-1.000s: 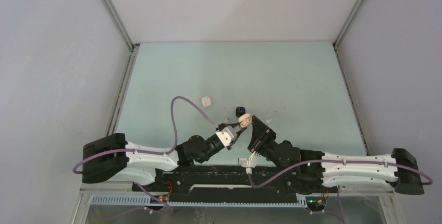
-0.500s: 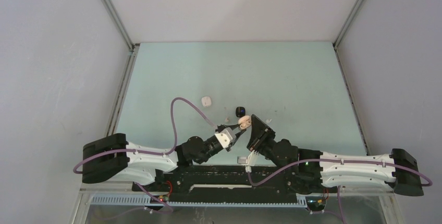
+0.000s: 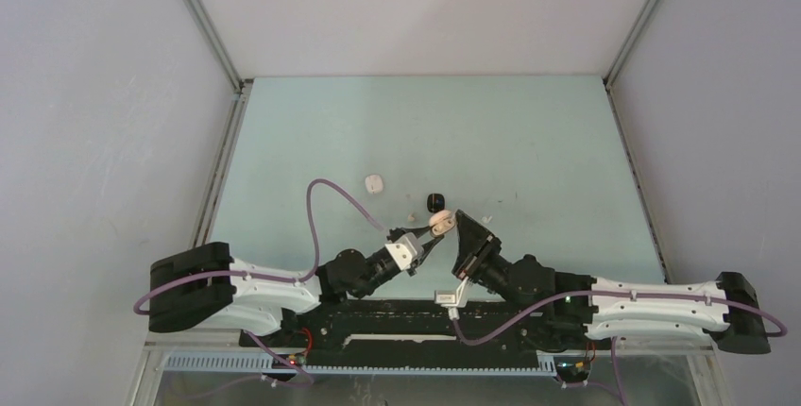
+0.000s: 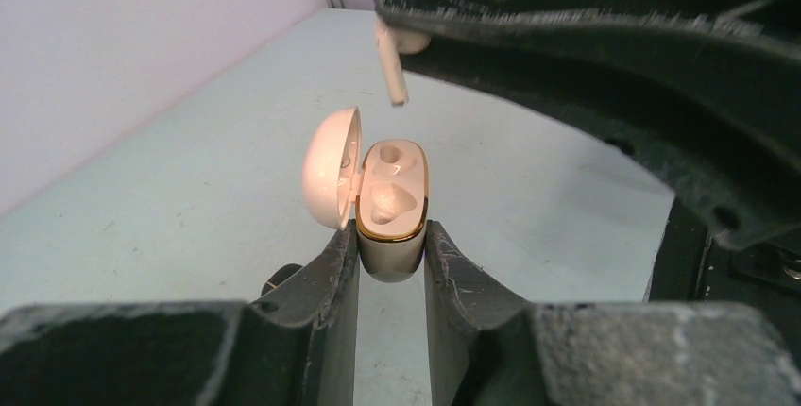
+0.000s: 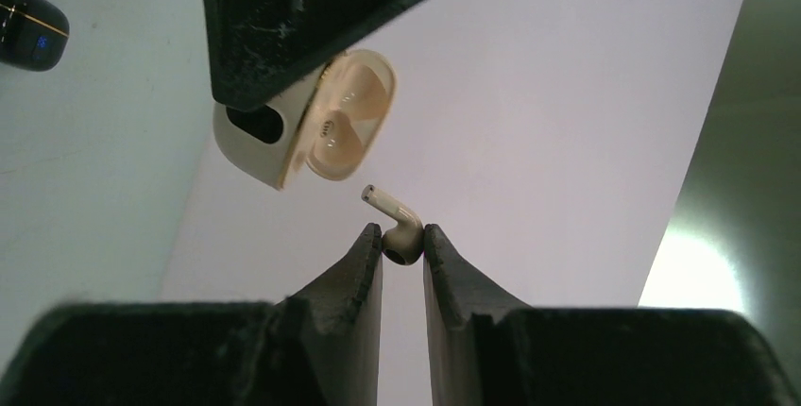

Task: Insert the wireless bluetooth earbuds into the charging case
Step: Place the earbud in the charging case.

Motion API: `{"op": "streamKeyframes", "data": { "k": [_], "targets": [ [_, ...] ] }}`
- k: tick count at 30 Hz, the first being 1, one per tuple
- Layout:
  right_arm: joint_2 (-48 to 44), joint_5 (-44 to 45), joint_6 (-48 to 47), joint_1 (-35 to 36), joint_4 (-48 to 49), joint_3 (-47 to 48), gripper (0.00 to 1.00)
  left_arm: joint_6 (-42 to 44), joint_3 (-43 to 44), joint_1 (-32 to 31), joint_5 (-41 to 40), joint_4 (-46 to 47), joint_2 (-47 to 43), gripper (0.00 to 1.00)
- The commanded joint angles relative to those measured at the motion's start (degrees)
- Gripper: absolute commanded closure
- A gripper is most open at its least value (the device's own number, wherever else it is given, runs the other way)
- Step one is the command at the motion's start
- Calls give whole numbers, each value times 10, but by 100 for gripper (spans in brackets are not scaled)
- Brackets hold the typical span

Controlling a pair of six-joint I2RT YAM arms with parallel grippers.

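Observation:
My left gripper (image 4: pixel 390 236) is shut on a cream charging case (image 4: pixel 392 198), held above the table with its lid (image 4: pixel 332 168) swung open to the left. Its two wells face up; I cannot tell whether either holds a bud. My right gripper (image 5: pixel 403 241) is shut on the head of one cream earbud (image 5: pixel 397 227), whose stem points at the open case (image 5: pixel 302 132). From the left wrist the earbud's stem (image 4: pixel 390 66) hangs just above and behind the case. In the top view the case (image 3: pixel 440 222) sits between both grippers. Two tiny whitish earbuds (image 3: pixel 411 214) (image 3: pixel 486 217) lie on the table.
A black rounded case (image 3: pixel 435 202) lies just behind the grippers, also seen as the black case (image 5: pixel 28 14) in the right wrist view. A white rounded case (image 3: pixel 375 183) lies further left. The pale green table (image 3: pixel 529 142) is walled on three sides.
Both grippers and the case have hardly moved, and the right arm has shifted a little to the right. Both grips are unchanged.

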Motion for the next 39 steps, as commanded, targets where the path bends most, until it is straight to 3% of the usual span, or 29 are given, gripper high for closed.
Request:
{"op": "streamKeyframes", "data": {
  "k": [1, 14, 39],
  "targets": [
    [-41, -31, 32, 4, -26, 12, 100, 6, -7, -1, 7, 34, -14, 100],
    [-213, -214, 66, -3, -119, -8, 100, 0, -30, 5, 71, 76, -15, 100],
    [-215, -212, 84, -3, -126, -13, 100, 2, -34, 8, 87, 92, -2, 100]
  ]
}}
